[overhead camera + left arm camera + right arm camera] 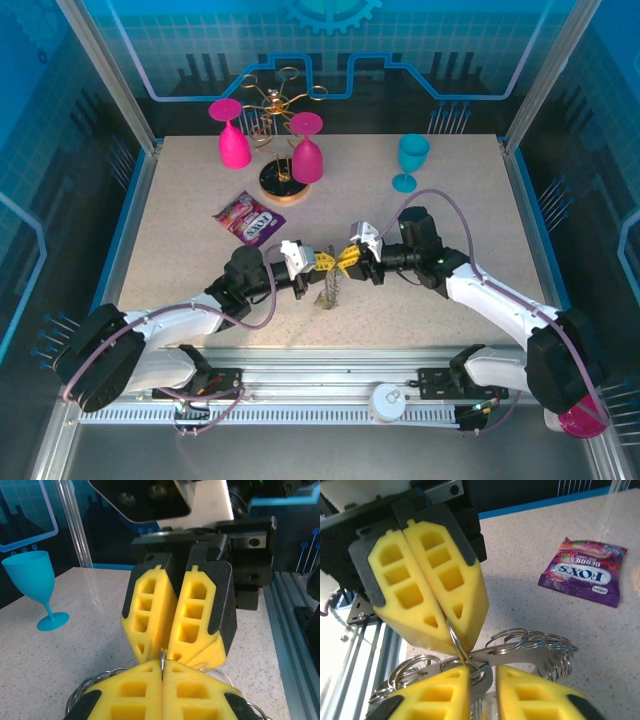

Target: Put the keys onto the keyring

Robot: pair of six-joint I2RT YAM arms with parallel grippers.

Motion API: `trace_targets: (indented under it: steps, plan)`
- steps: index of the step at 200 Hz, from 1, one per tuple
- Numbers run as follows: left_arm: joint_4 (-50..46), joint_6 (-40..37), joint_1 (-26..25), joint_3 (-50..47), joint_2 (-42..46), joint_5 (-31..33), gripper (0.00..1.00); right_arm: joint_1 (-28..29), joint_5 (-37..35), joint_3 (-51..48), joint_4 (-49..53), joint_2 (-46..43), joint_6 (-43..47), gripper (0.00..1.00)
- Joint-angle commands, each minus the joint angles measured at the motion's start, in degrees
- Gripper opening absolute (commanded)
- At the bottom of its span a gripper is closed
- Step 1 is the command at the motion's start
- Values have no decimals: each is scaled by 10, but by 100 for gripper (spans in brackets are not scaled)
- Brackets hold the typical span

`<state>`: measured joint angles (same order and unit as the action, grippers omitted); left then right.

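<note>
Keyring (525, 647) hangs over the counter (180, 230), near its front middle, between both arms. The left end effector (456, 639), pressed together, pinches one wire loop (453, 630), likely to steady it for threading. The right end effector (482, 690) stands narrowly parted around the keyring's flat metal; whether it grips, I cannot tell.

Snack packet (248, 218) and pink glasses (233, 140) crowd left of centre; a blue glass stands back right.
</note>
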<state>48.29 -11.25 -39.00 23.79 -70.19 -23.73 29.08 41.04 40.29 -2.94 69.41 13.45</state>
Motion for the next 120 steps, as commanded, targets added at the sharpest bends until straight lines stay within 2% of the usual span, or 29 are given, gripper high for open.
trace_targets:
  steps: [1,41,120]
  plan:
    - [69,17,-4,-1,0,-13,0,-18,13,-17,-70,-35,-24,24]
    - [73,25,-3,1,-9,-17,0,-18,16,-31,-75,-52,21,28]
    - [94,37,-4,5,-25,-23,0,-4,39,-11,-66,-26,42,27]
